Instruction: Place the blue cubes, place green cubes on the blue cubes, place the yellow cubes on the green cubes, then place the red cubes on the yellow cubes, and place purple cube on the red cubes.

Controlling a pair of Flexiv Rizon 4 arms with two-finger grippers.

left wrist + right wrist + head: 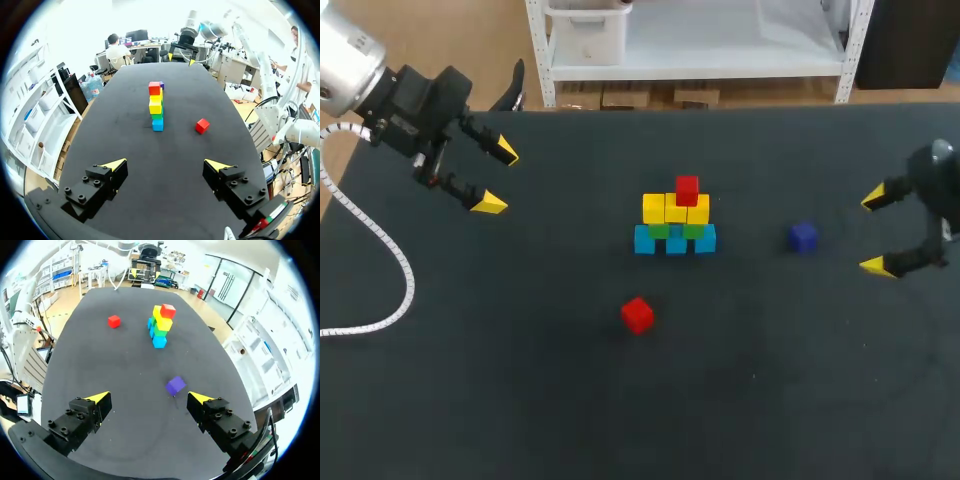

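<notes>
Left gripper [497, 178] hangs open and empty by the table's [520, 400] far left corner, right gripper [875, 231] open at its right edge; the stack [675, 225] stands mid-table: blue, green, yellow, one red on top. Left wrist: a loose red cube [202, 125] lies beside the stack. Right wrist: the purple cube [175, 385] lies just ahead of the fingers.

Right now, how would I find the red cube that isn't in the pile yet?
On the black table, find the coloured cube stack near the middle. The loose red cube lies alone on the robot's side of it, touching nothing. The other red cube sits atop the stack, and the only other stray, the purple cube, is off to the right.
</notes>
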